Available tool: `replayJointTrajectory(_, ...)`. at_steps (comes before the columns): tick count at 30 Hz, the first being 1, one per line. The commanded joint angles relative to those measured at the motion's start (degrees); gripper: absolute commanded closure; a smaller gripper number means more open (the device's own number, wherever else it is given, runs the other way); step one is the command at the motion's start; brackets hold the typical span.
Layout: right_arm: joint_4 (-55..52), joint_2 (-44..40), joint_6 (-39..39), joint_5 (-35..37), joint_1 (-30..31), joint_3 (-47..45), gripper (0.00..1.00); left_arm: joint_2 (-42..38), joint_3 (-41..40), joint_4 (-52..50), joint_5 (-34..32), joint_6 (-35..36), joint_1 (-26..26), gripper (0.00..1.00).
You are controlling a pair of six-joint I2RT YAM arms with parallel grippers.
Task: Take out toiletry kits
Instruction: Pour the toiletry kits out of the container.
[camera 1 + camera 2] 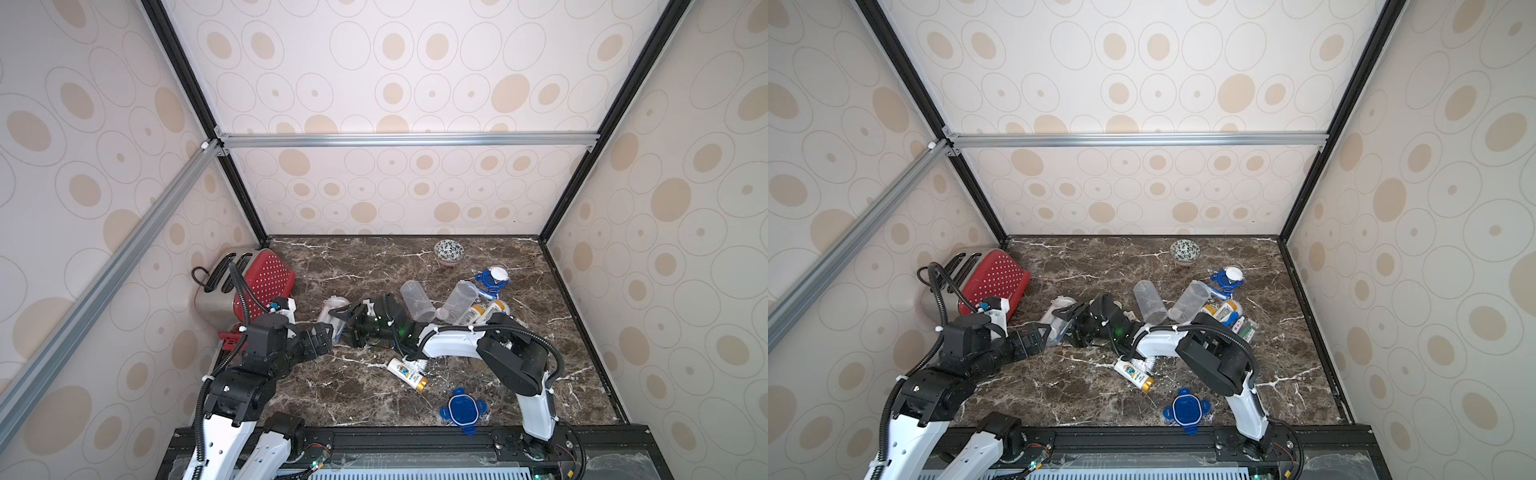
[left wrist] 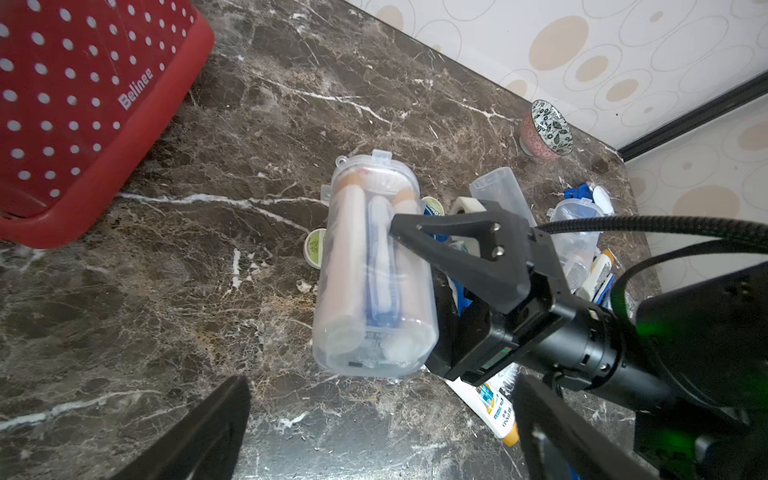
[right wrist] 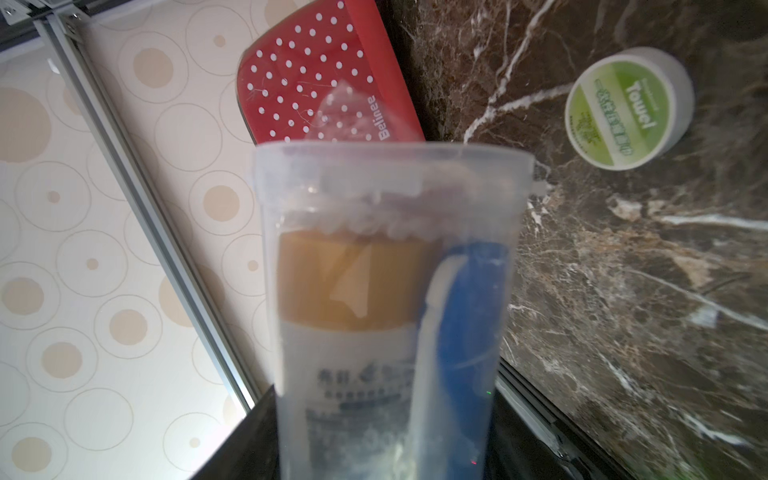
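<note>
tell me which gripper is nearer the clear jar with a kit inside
Right. The right gripper is clamped across the clear jar, holding it. The left gripper is open just off the jar's closed end, not touching it.

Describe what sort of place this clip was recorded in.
Probably a mock-up booth rather than a real room: wallpapered panels on aluminium framing, a marble-look countertop, plus a red toaster and scattered hotel-style toiletries.
</note>
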Motion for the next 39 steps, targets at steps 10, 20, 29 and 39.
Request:
replayJointTrajectory(10, 10.8, -1.9, 7.8, 0.4, 0.3, -1.6, 0.44, 3.4, -7.7, 12.6, 2.5, -5.7, -0.9, 0.01)
replayJointTrajectory(20, 11.8, -2.9, 8.4, 1.0, 0.3, -3.3, 0.44, 9.5, -7.6, 15.5, 2.6, -4.1, -0.9, 0.18)
replayJointTrajectory(29, 12.4, -2.3, 9.0, 1.2, 0.3, -2.6, 0.43, 9.0, -9.0, 14.3, 1.0, -3.2, -1.0, 0.29)
replayJointTrajectory(39, 9.4, -3.6, 4.8, -1.8, -1.0, -3.9, 0.24, 11.2, -1.6, 4.8, 1.0, 0.7, -1.0, 0.64)
